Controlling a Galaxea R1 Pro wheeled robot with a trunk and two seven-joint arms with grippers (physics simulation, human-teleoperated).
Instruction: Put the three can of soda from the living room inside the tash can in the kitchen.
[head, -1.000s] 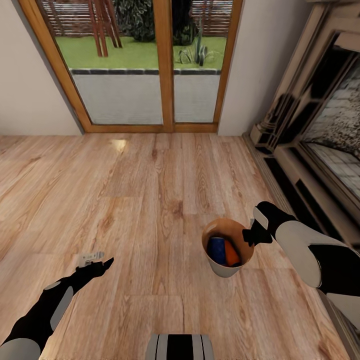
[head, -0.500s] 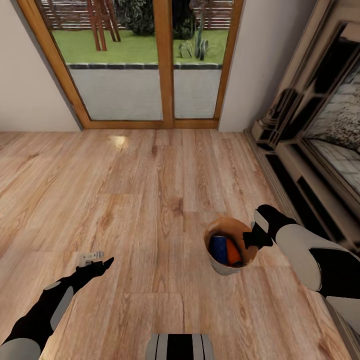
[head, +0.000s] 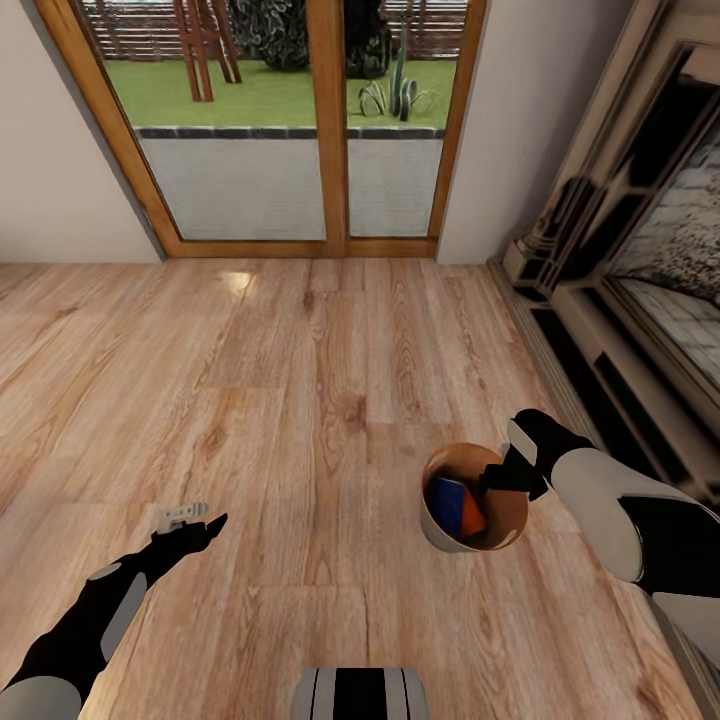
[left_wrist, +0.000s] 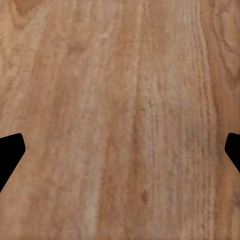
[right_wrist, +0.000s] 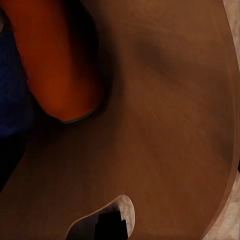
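the trash can (head: 474, 512) stands on the reddish plank floor (head: 300, 400) of the living room, just in front of the fireplace hearth (head: 600, 330), with the wood-framed glass doors (head: 300, 130) well beyond it. inside it lie an orange can (head: 468, 510) and a dark blue can (head: 445, 495), side by side against the brown inner wall; a third can cannot be made out. the right gripper (head: 497, 478) sits at the bin's rim on the hearth side, and whether its fingers are clamped on the rim or merely touching it cannot be told.

against half a second ago, the bin's mouth is tipped more toward the robot and its rim has shifted slightly away from the doors, showing more of the inner wall and less of the cans. the doors and hearth look the same.

the right wrist view looks into the bin: the orange can (right_wrist: 57, 65) up close, the blue one (right_wrist: 12, 95) beside it, and an oval handle cut-out (right_wrist: 102, 220) that the head view hides. the left gripper (head: 205, 528) hovers over bare floor, well apart from the bin; in the left wrist view its dark fingertips (left_wrist: 10, 155) stand wide apart over the planks (left_wrist: 120, 120).
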